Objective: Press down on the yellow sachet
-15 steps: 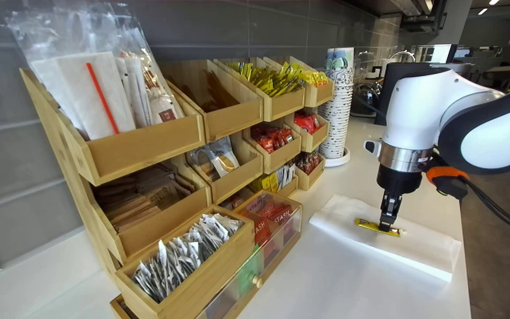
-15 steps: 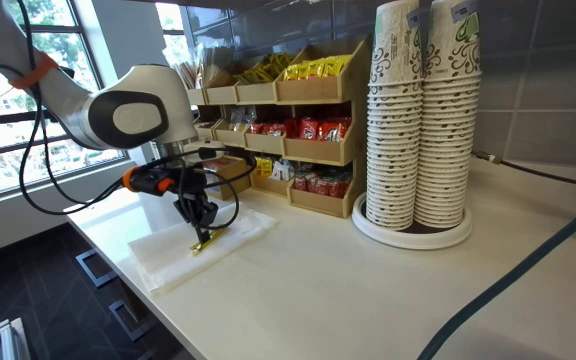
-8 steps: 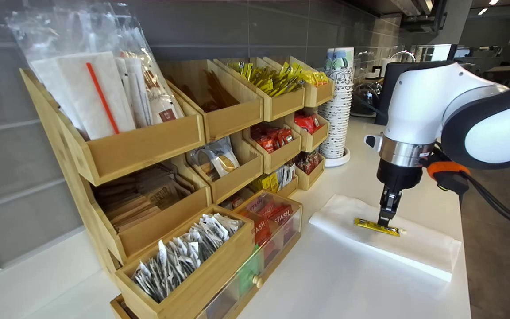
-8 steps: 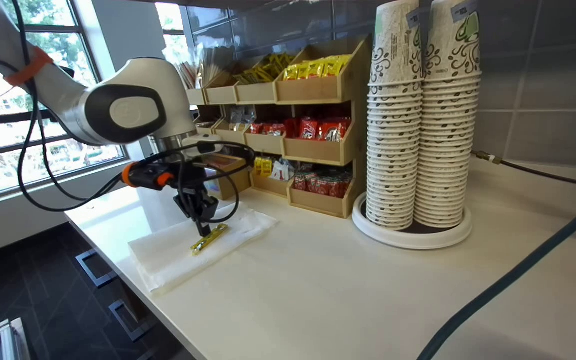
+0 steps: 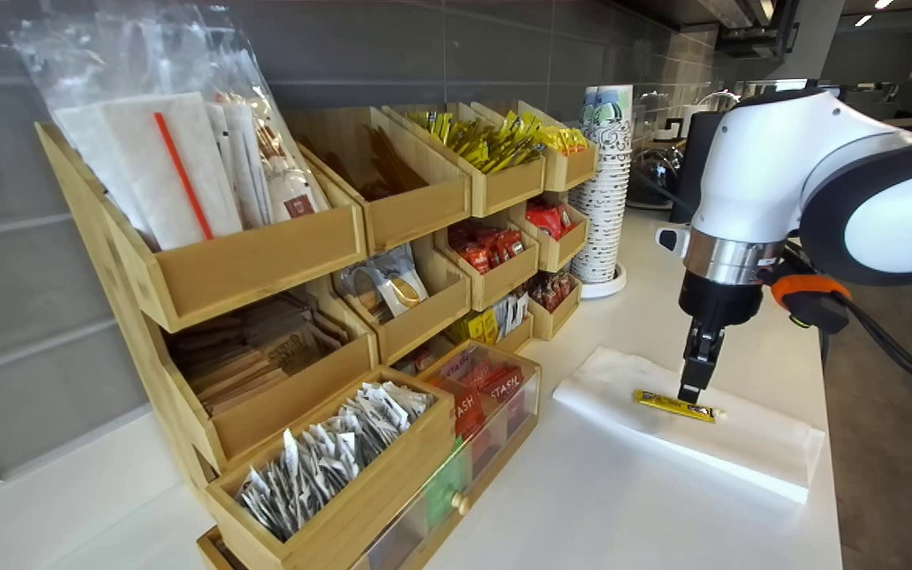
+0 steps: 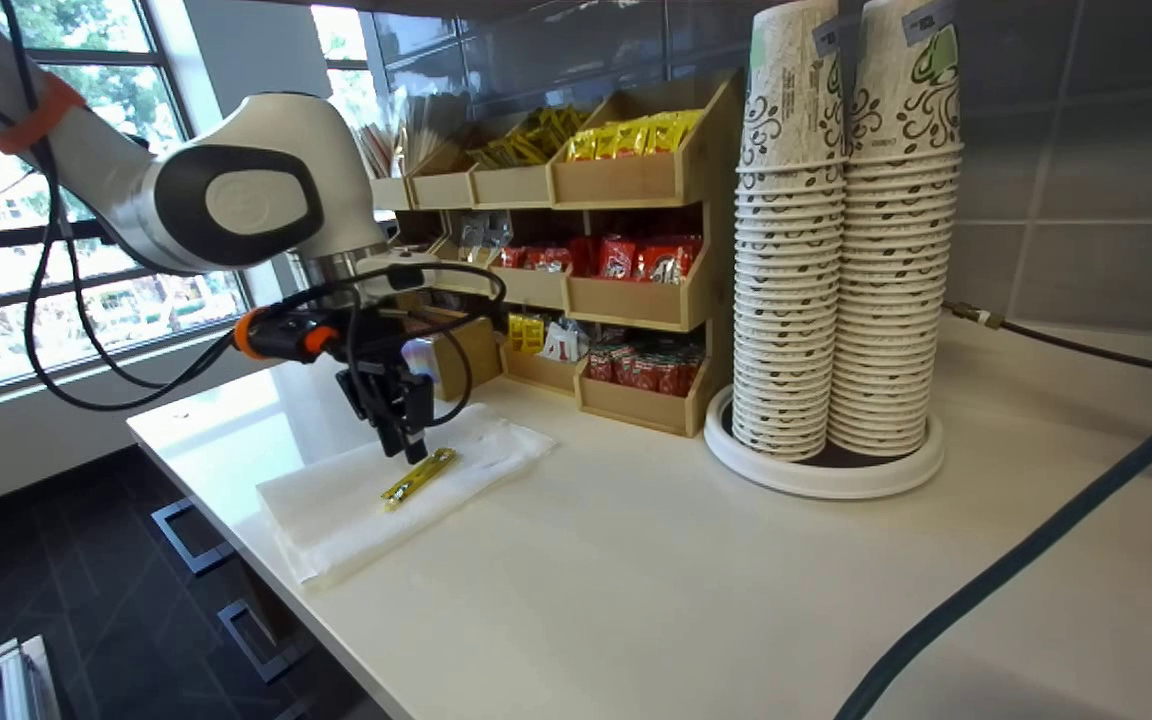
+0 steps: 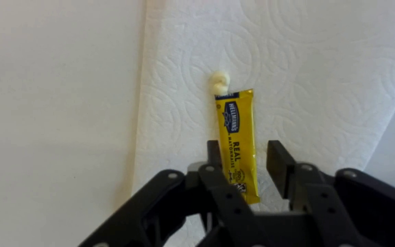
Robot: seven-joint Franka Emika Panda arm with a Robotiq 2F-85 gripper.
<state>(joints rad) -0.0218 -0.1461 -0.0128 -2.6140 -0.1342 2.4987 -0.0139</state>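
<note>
Mayonnaise (image 7: 220, 82) beads on a folded paper towel (image 7: 177, 116), laid on a white table (image 6: 636, 560), at one end of a yellow sachet (image 7: 237, 144) lying flat beneath a pair of black robot fingers (image 7: 279, 164). The fingers stand apart, a clear gap between their tips, gripping nothing; in both exterior views they point down and appear to hang just above the sachet without touching it. In the wrist view the sachet lies lengthwise through that gap, its long axis roughly square to the line from tip to tip. It sits closer to one finger, whose tip overlaps its edge there (an overlap of sightlines, not proof of contact). The end with the mayonnaise reaches out beyond the fingertips; the opposite end lies back between the fingers, toward their base. That bead suggests the pressing is at least partly done; whether more is wanted cannot be told. Another press would probably call for tips brought together and lowered onto the sachet's middle, since fingers this far apart could straddle it and meet only towel. Apart from the fingers stand a wooden rack (image 5: 266, 265) and, farther off, two stacks of cups (image 6: 791, 300).
</note>
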